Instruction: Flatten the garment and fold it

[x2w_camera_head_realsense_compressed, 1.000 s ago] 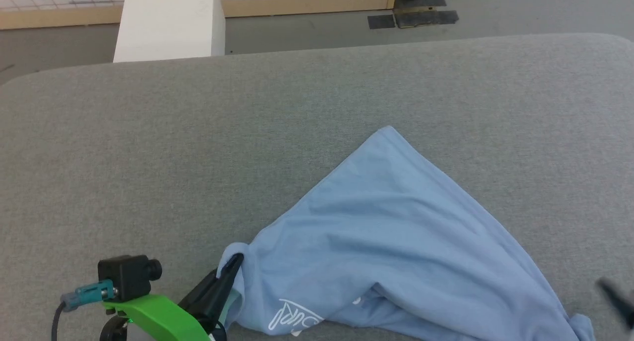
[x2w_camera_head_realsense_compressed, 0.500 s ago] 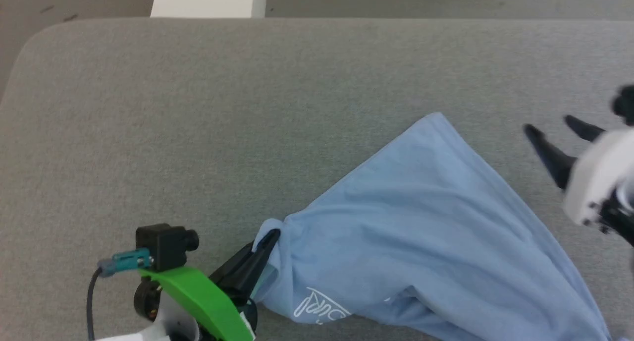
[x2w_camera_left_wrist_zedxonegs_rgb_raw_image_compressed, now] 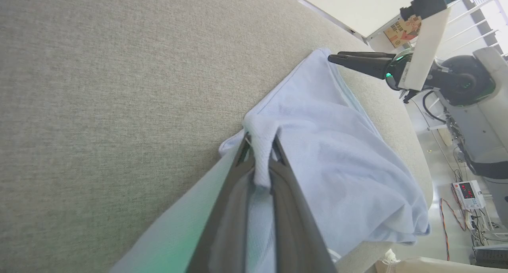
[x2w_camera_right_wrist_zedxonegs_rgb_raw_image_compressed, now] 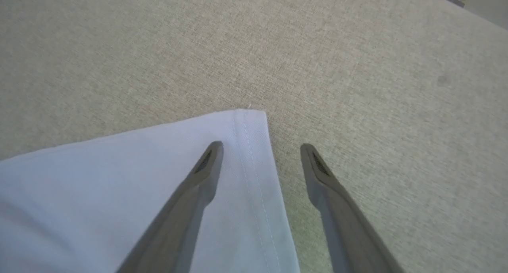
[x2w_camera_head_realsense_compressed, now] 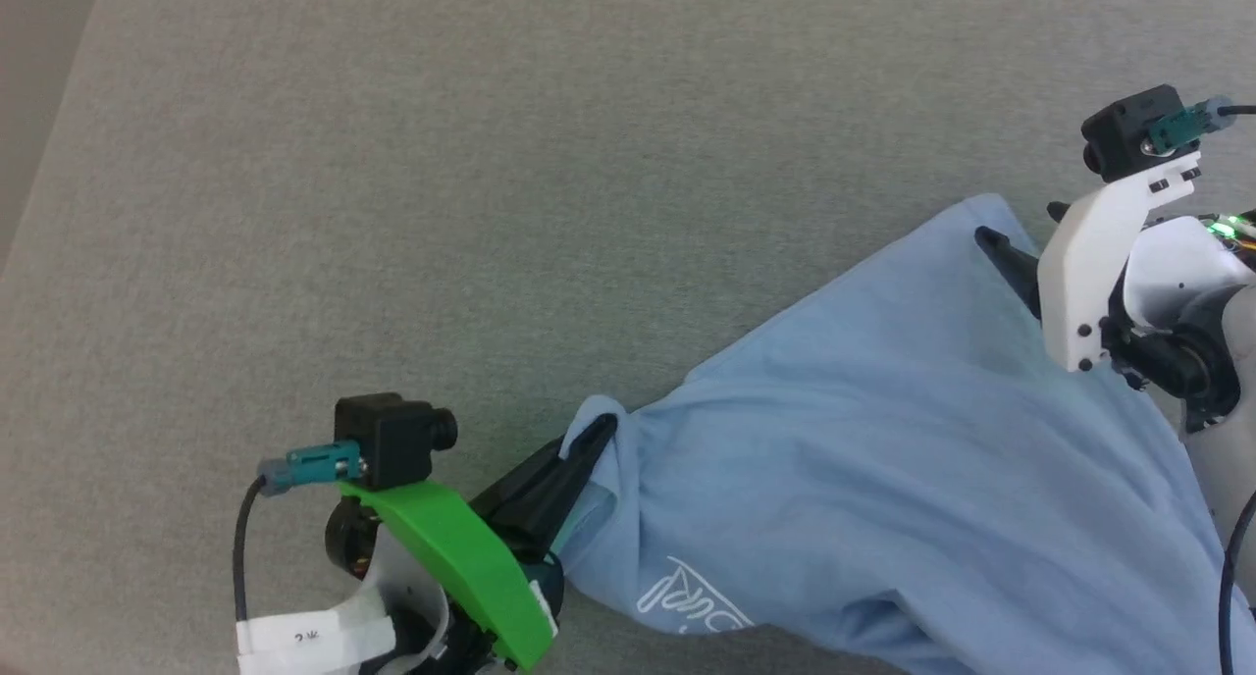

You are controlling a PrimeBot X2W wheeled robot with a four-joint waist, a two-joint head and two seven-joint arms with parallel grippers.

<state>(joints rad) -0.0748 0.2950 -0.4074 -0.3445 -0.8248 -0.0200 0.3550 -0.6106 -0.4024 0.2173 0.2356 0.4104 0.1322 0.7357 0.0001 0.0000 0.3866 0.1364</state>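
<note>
- While the grey fabric-covered table (x2w_camera_head_realsense_compressed: 392,165) takes up most of the head view, the garment (x2w_camera_head_realsense_compressed: 883,440) lies on the part from 6 o'clock round to 3 o'clock. It is light blue, loosely spread with soft creases, with one pointed corner reaching toward 2 o'clock.
- The right arm (x2w_camera_head_realsense_compressed: 1192,361) comes in from the 3 o'clock edge, with its white wrist mount (x2w_camera_head_realsense_compressed: 1099,263) and the right wrist camera (x2w_camera_head_realsense_compressed: 1119,140) uppermost.
- The left arm (x2w_camera_head_realsense_compressed: 392,606) rises from 7 o'clock and leans toward 2 o'clock. Its green wrist mount (x2w_camera_head_realsense_compressed: 461,557) carries the left wrist camera (x2w_camera_head_realsense_compressed: 388,440).
- The right tool (x2w_camera_right_wrist_zedxonegs_rgb_raw_image_compressed: 262,147) points toward 10 o'clock at that pointed corner. Its jaws stand wide apart, one finger over the cloth and the other over bare table just past the stitched hem (x2w_camera_right_wrist_zedxonegs_rgb_raw_image_compressed: 254,177). I cannot tell whether either finger touches.
- The left tool (x2w_camera_head_realsense_compressed: 594,430) is clamped tight on a bunched fold at the garment's end toward 9 o'clock. In the left wrist view the cloth humps up between the two fingertips and drapes over them.
- A white script logo (x2w_camera_head_realsense_compressed: 692,601) shows on the cloth near 6 o'clock, near the base of the left tool.
</note>
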